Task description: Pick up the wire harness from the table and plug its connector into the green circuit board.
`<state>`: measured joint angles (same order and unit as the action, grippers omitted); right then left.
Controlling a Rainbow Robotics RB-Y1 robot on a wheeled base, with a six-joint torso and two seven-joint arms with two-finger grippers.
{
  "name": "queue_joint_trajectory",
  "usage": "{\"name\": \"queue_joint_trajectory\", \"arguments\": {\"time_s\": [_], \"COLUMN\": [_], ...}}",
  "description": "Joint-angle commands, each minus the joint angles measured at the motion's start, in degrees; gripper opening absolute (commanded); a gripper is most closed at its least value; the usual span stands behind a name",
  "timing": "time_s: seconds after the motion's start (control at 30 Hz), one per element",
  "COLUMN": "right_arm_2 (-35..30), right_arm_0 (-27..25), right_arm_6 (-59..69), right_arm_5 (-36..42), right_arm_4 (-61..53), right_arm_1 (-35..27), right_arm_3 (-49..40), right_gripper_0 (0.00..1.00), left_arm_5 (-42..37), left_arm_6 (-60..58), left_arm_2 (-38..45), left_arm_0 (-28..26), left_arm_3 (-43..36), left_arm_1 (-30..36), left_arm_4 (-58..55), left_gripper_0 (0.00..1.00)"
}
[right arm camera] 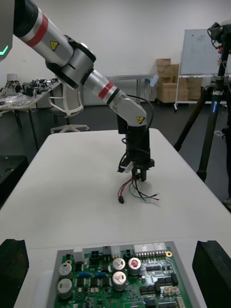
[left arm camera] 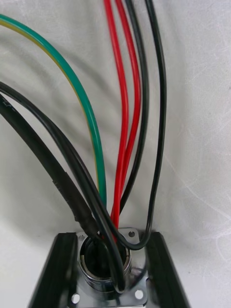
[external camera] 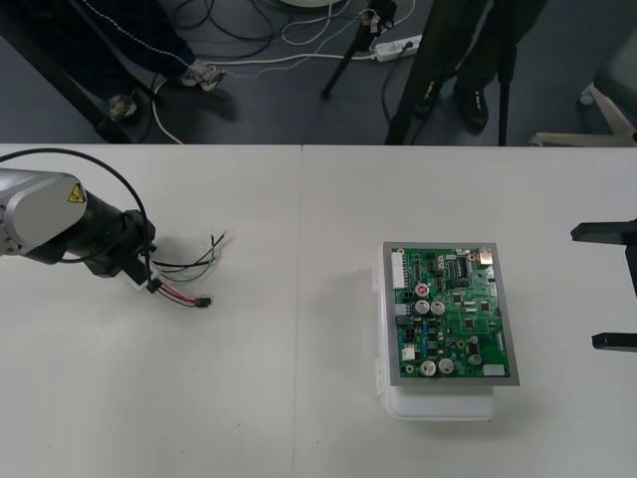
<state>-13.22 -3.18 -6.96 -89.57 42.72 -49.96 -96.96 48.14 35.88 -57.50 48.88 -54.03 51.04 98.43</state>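
Observation:
My left gripper (external camera: 147,277) stands low over the table's left side, shut on the wire harness (external camera: 189,269). In the left wrist view the round metal socket (left arm camera: 103,264) with its flange sits between the two black fingers (left arm camera: 60,269), and red, green and black wires (left arm camera: 122,120) run away from it. The small black plug (external camera: 204,301) hangs close to the table surface at the end of the red wires, also seen in the right wrist view as the plug (right arm camera: 121,198) below the left gripper (right arm camera: 139,173). The green circuit board (external camera: 453,314) lies on its white base (external camera: 438,403), right of centre. My right gripper (external camera: 607,287) waits open at the right edge.
Bare table stretches between the harness and the board. The green board (right arm camera: 120,284) lies just in front of the open right gripper (right arm camera: 113,248). Tripod legs and cables stand on the dark floor beyond the far edge.

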Motion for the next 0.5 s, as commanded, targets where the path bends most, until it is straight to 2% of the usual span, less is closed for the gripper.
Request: {"name": "queue_joint_trajectory", "arguments": {"time_s": [0.03, 0.2, 0.5], "right_arm_2": [2.8, 5.2, 6.1], "right_arm_0": [1.9, 1.8, 0.5], "right_arm_6": [-6.3, -6.5, -7.8], "right_arm_5": [-0.4, -0.4, -0.4], "right_arm_4": [-0.3, -2.6, -2.6], "right_arm_1": [-0.5, -1.0, -0.7], "right_arm_3": [0.4, 0.3, 0.4], "right_gripper_0": [1.0, 1.0, 1.0], "left_arm_5": [-2.0, -1.9, 4.9], "left_arm_6": [5.3, 5.3, 3.8], "left_arm_2": [-0.9, -0.9, -0.1], "left_arm_0": [2.2, 2.2, 4.3], "left_arm_3": [0.2, 0.2, 0.3], "left_arm_1": [-0.9, -0.8, 1.3], "left_arm_4": [-0.5, -0.8, -6.2], "left_gripper_0": [0.0, 0.0, 0.0]}}
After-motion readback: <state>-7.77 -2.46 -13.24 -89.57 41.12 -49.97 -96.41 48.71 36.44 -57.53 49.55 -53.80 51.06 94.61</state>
